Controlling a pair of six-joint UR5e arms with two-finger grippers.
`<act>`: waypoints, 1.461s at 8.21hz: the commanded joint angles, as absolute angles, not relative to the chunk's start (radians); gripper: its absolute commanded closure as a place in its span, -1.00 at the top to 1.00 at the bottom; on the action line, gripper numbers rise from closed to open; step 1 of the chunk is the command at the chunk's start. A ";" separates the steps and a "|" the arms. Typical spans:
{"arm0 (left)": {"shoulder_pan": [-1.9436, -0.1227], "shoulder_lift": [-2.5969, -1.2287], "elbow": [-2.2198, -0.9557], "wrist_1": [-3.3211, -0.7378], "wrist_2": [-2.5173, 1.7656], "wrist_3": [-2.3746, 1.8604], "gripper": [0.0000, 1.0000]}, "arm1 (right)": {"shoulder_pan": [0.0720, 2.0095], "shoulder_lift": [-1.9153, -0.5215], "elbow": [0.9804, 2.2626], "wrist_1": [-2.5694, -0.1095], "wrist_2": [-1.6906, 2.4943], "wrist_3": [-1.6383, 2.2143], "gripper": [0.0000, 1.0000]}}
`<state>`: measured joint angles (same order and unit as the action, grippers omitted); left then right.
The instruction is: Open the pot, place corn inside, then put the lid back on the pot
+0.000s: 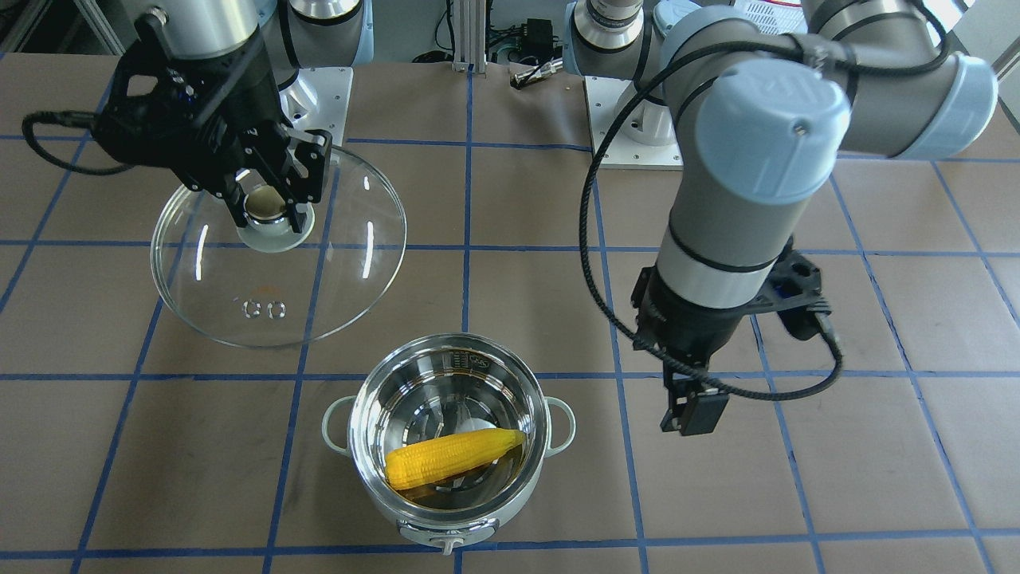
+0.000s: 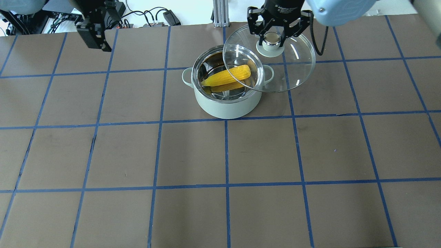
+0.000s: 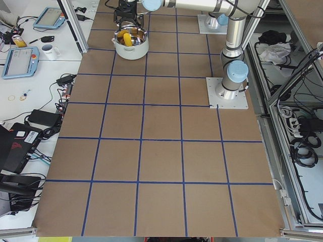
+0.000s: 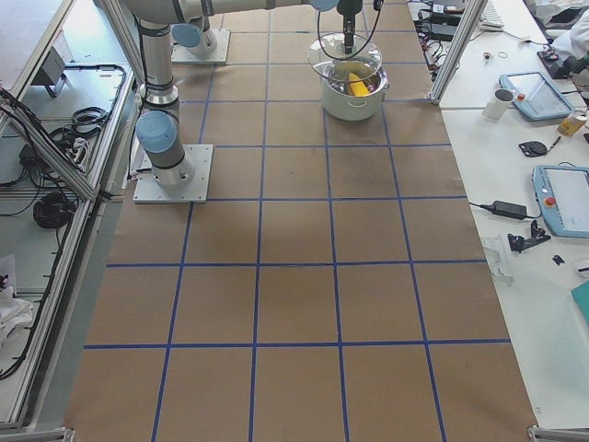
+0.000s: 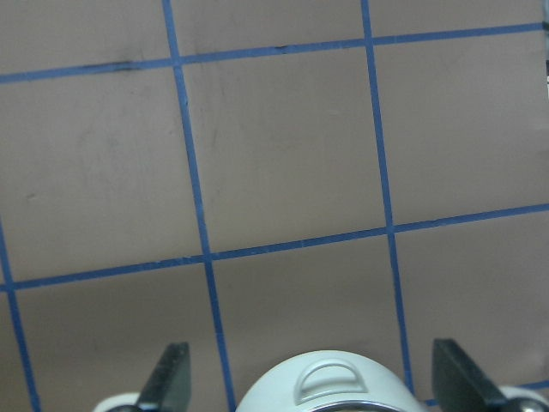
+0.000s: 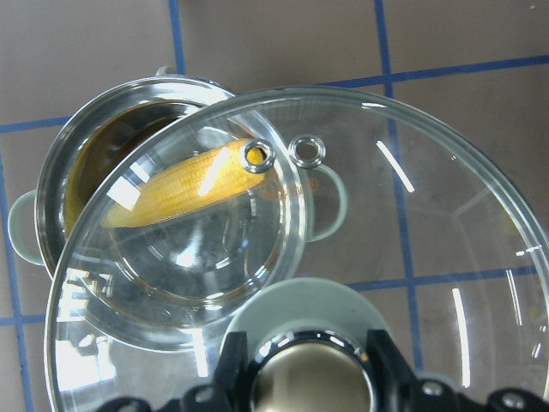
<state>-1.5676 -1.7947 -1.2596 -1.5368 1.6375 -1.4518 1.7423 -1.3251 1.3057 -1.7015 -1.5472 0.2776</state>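
Note:
The mint-green pot stands uncovered at the table's far middle, and the yellow corn lies slanted inside its steel bowl. My right gripper is shut on the ball knob of the clear glass lid. It holds the lid tilted in the air beside the pot, and the lid's edge overlaps the pot's rim in the overhead view. The right wrist view shows the corn through the lid. My left gripper is open and empty, hanging beside the pot; its fingers are wide apart.
The brown table carries a blue tape grid. The arms' white mounting plates sit on the robot's side. Cables lie past the far edge. Side benches with tablets flank the table's operator side.

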 commanded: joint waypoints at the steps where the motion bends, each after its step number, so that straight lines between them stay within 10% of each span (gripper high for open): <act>1: -1.546 -1.729 -1.270 -1.651 1.669 -1.154 0.98 | 1.848 -1.174 1.266 -1.828 -1.564 0.417 -0.43; 12: -1.565 -1.714 -1.296 -1.614 1.658 -0.155 1.00 | 1.887 -1.016 1.230 -1.974 -1.594 0.509 -0.45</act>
